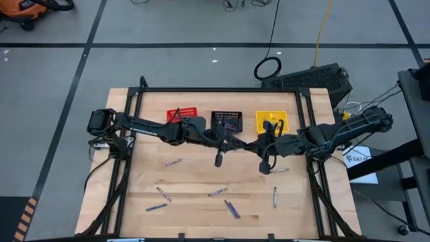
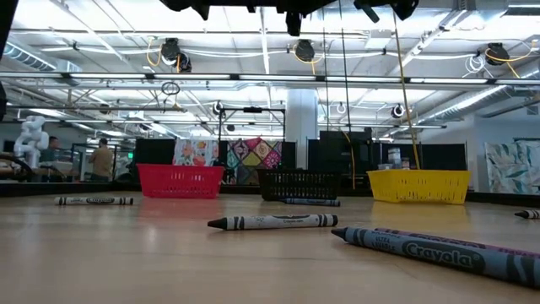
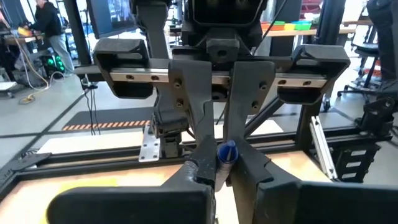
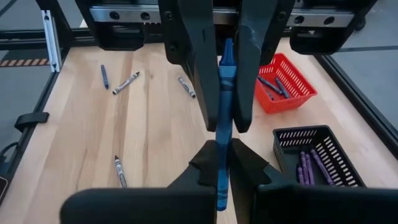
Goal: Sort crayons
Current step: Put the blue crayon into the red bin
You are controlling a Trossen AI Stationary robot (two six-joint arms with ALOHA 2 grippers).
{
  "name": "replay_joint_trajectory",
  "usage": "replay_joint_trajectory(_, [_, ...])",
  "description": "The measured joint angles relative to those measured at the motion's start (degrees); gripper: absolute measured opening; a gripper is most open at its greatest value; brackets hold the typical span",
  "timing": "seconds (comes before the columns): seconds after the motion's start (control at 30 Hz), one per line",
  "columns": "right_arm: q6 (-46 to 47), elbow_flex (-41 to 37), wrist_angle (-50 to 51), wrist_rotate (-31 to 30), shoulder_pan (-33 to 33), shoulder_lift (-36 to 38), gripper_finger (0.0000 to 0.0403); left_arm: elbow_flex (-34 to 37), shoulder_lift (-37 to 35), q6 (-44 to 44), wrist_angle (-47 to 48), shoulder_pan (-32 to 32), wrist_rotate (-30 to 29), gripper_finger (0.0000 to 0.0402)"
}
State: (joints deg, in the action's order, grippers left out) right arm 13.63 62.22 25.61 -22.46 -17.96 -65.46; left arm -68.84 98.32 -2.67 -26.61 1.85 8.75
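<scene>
The pale, straight-grained wooden table (image 1: 201,178) carries 3 small plastic lattice baskets in a row along its far edge: a red basket (image 1: 183,113), a black basket (image 1: 226,119) and a yellow basket (image 1: 271,121). The right wrist view shows blue sticks lying in the red basket (image 4: 283,81) and purple ones in the black basket (image 4: 317,158); what the yellow basket contains cannot be made out.

Both dark arms reach toward the table's middle, just in front of the baskets. The left gripper (image 1: 219,160) is clamped on a blue paper-wrapped crayon (image 3: 226,155), of which only the rounded end shows between the fingers (image 3: 193,112). The right gripper (image 1: 265,167) pinches the same blue crayon (image 4: 223,118) along its length, its lower end cut off by the frame.

Loose crayons (image 1: 173,162) lie scattered, two of them side by side, over the near half of the board, among them a grey crayon (image 2: 272,222) with a black tip and a blue-grey crayon labelled Crayola (image 2: 439,251), cut off at the low view's right edge. A black metal frame (image 1: 218,90) borders the table; the board between the scattered sticks is bare.
</scene>
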Motion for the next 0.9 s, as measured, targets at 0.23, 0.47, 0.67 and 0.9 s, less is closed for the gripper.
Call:
replay_joint_trajectory(0.23, [0.5, 0.0, 0.0, 0.0, 0.0, -0.1, 0.0011, 0.0, 0.0, -1.2, 0.4, 0.0, 0.0, 0.0017])
replay_joint_trajectory(0.47, [0.7, 0.0, 1.1, -0.1, 0.0, -0.1, 0.0058, 0.0, 0.0, -4.2, 6.0, -0.9, -2.1, 0.0016])
replay_joint_trajectory(0.67, [2.1, 0.0, 3.6, -0.2, 0.0, -0.1, 0.0099, 0.0, -0.6, -5.1, 14.5, -3.4, -3.1, 0.0015])
replay_joint_trajectory(0.9, [3.9, 0.0, 8.0, -0.1, 0.0, -0.1, 0.0122, 0.0, -4.2, -10.0, 33.2, -6.9, -5.3, 0.0015])
